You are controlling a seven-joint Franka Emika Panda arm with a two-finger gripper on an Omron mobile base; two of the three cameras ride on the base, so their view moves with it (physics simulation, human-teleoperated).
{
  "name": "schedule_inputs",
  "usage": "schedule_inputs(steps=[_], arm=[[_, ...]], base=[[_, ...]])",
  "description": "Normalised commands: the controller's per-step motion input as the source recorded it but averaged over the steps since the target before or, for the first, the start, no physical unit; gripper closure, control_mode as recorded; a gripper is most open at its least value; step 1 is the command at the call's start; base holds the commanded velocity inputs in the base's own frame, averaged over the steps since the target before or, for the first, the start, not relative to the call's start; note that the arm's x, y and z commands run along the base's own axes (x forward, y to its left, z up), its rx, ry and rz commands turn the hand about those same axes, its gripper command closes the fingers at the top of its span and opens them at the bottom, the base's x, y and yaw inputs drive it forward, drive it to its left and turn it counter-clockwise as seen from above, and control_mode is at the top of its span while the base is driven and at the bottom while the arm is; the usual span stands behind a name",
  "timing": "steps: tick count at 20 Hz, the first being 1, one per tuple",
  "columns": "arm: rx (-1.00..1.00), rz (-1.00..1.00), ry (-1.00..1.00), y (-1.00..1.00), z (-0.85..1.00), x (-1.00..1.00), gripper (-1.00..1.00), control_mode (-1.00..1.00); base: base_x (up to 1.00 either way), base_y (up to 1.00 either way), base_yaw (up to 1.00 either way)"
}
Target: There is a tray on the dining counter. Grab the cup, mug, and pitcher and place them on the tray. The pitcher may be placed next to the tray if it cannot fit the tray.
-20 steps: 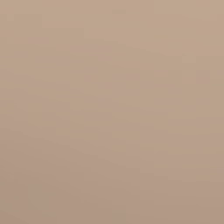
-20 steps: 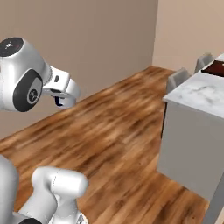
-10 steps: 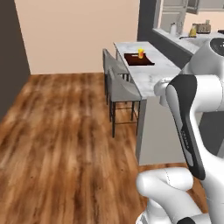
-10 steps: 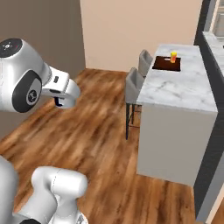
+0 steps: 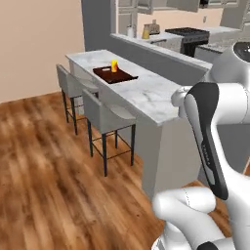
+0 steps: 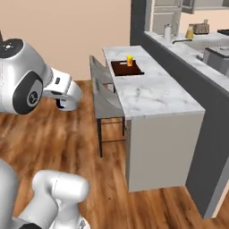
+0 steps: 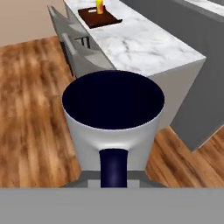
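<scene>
A dark navy mug [image 7: 113, 98] with a pale outer wall sits right in front of the hand camera, its dark handle facing the lens. My gripper [image 6: 62, 103] is shut on it, out over the wooden floor to the left of the dining counter [image 6: 156, 94]. On the counter's far end lies the reddish-brown tray [image 6: 127, 68] [image 5: 115, 75] [image 7: 99, 18]. The yellow cup [image 6: 129, 60] [image 5: 114, 66] [image 7: 100, 6] stands upright on the tray. What looks like the pitcher [image 6: 190, 32] [image 5: 145, 33], orange-filled, stands on the kitchen worktop behind the dark divider.
Two grey bar stools [image 5: 110, 117] [image 6: 105, 105] stand along the counter's near side. A dark grey divider wall [image 6: 197, 80] runs behind the counter. Open wooden floor [image 5: 49, 171] spreads out to the left.
The whole picture has shifted: the base has turned and the dining counter with its tray now stands larger and nearer. The mug stays in my grip.
</scene>
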Motion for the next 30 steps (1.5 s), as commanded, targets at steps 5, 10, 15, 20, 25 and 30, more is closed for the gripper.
schedule_inputs(steps=[5, 10, 15, 20, 25, 30], arm=[[0.00, 0.00, 0.00, 0.00, 0.00, 0.00, 1.00, 1.00], [0.00, 0.00, 0.00, 0.00, 0.00, 0.00, 1.00, 1.00], [0.00, 0.00, 0.00, 0.00, 0.00, 0.00, 1.00, 1.00], [0.00, 0.00, 0.00, 0.00, 0.00, 0.00, 1.00, 1.00], [0.00, 0.00, 0.00, 0.00, 0.00, 0.00, 1.00, 1.00], [0.00, 0.00, 0.00, 0.00, 0.00, 0.00, 1.00, 1.00]], base=[[0.37, 1.00, -0.62], [0.08, 1.00, -0.55], [0.04, 1.00, -0.53], [0.00, 1.00, -0.40], [0.00, 1.00, -0.39], [0.04, 1.00, -0.42]])
